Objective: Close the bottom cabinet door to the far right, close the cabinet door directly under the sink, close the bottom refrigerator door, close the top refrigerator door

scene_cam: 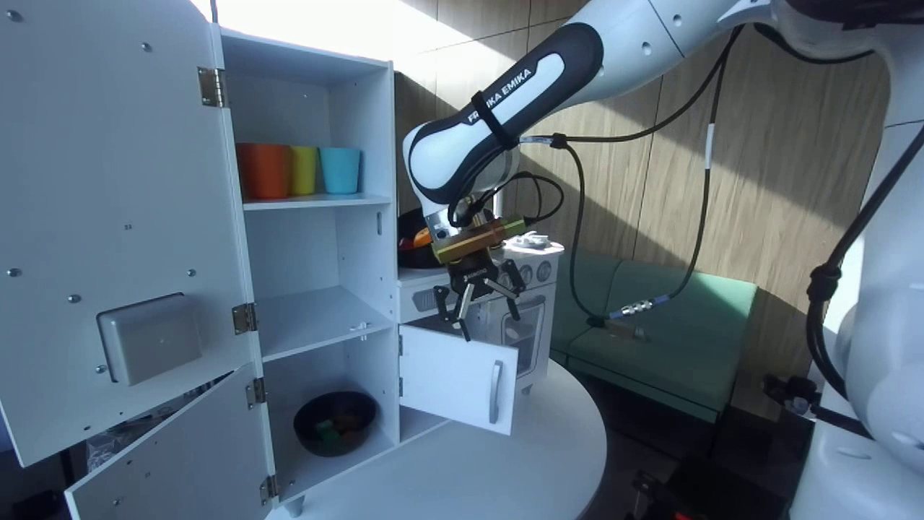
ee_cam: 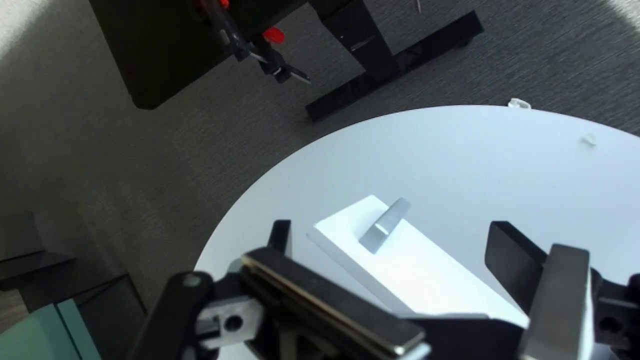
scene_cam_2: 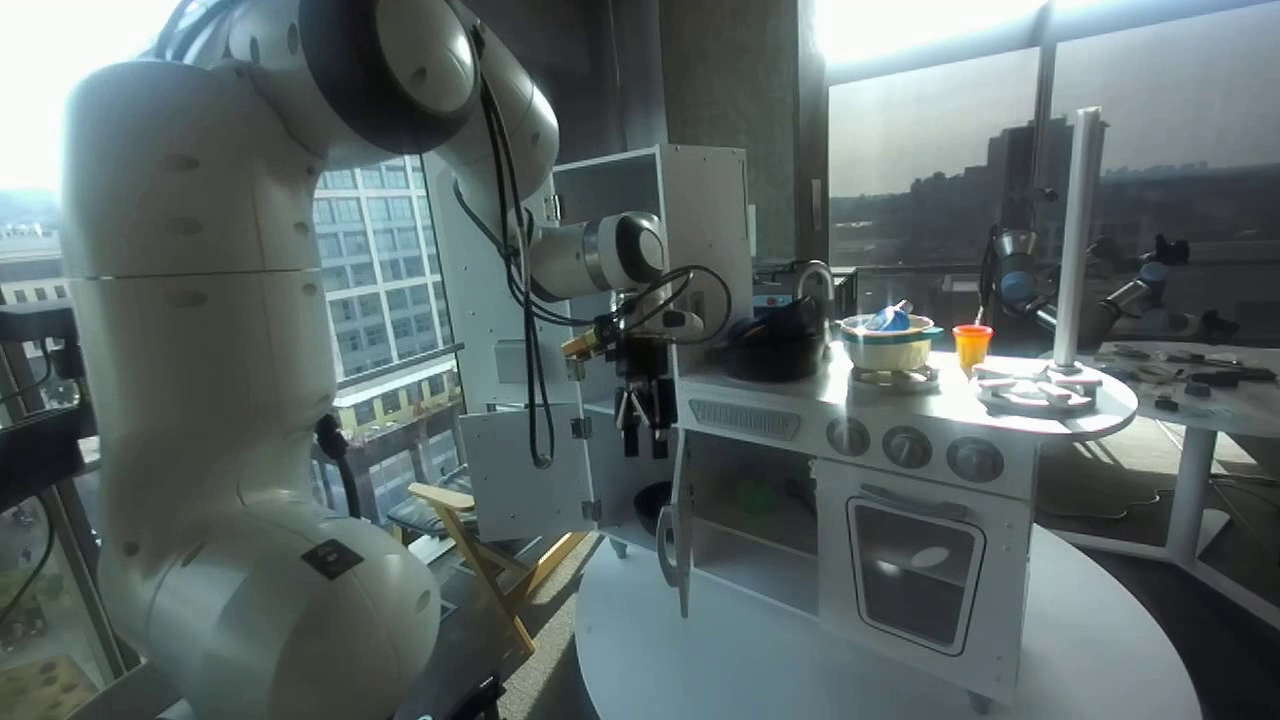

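The white door under the sink (scene_cam: 451,375) stands swung open with its grey handle facing out; it also shows in an exterior view (scene_cam_2: 682,535) and in the wrist view (ee_cam: 425,265). The top refrigerator door (scene_cam: 130,166) and bottom refrigerator door (scene_cam: 191,455) are wide open; both show too in an exterior view, top (scene_cam_2: 478,300) and bottom (scene_cam_2: 520,475). The far right bottom door, with a window (scene_cam_2: 915,580), looks shut. My gripper (scene_cam: 491,326) is open and empty, pointing down near the under-sink door's top edge; it shows in the other views (scene_cam_2: 645,450) (ee_cam: 391,235).
The toy kitchen stands on a round white table (scene_cam_2: 640,660). Cups (scene_cam: 267,170) and a black bowl (scene_cam: 336,422) sit inside the refrigerator. A black pan (scene_cam_2: 775,350), a pot (scene_cam_2: 887,348) and an orange cup (scene_cam_2: 972,345) stand on the countertop. Cables hang from the arm.
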Motion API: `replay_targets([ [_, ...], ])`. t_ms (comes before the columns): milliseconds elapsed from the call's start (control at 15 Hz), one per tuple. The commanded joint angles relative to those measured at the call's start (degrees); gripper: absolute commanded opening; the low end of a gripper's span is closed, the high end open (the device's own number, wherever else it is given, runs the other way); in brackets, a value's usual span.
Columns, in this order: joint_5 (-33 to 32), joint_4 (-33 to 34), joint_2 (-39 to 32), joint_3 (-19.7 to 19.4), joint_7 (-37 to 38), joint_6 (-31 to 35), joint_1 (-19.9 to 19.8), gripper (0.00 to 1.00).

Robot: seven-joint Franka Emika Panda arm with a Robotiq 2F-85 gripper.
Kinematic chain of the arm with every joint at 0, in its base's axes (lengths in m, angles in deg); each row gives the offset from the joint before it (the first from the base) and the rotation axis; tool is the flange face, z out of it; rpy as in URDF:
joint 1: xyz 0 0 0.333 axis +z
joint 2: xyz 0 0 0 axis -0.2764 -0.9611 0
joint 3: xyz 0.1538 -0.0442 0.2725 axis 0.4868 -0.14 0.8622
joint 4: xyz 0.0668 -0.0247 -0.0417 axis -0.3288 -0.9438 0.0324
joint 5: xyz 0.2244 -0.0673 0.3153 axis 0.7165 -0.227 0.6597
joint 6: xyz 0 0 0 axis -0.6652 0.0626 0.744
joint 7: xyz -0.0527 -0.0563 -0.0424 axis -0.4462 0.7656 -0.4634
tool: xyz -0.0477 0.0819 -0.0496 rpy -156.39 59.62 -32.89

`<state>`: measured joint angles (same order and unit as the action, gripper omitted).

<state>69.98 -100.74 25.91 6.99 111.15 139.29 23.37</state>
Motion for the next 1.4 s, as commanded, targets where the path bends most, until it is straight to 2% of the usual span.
replay_targets([
  [0,5.17,0.32,0.45,1.50,-4.05,-1.47,-0.05,1.00],
  [200,12.17,-0.65,-1.58,1.54,-8.81,-1.48,-0.76,1.00],
  [267,13.90,-1.86,-1.86,1.61,-9.17,0.80,-0.66,1.00],
  [467,15.30,-5.58,-1.92,2.42,-7.79,11.54,0.68,1.00],
  [600,12.83,-8.14,-2.69,2.90,-5.62,20.24,1.82,1.00],
  [733,6.58,-10.67,-4.05,2.43,-1.92,29.15,3.06,1.00],
  [1000,-10.29,-14.23,-5.19,-0.86,9.57,39.62,4.52,1.00],
  [1333,-33.74,-15.00,-5.89,-7.30,30.36,43.49,4.48,1.00],
])
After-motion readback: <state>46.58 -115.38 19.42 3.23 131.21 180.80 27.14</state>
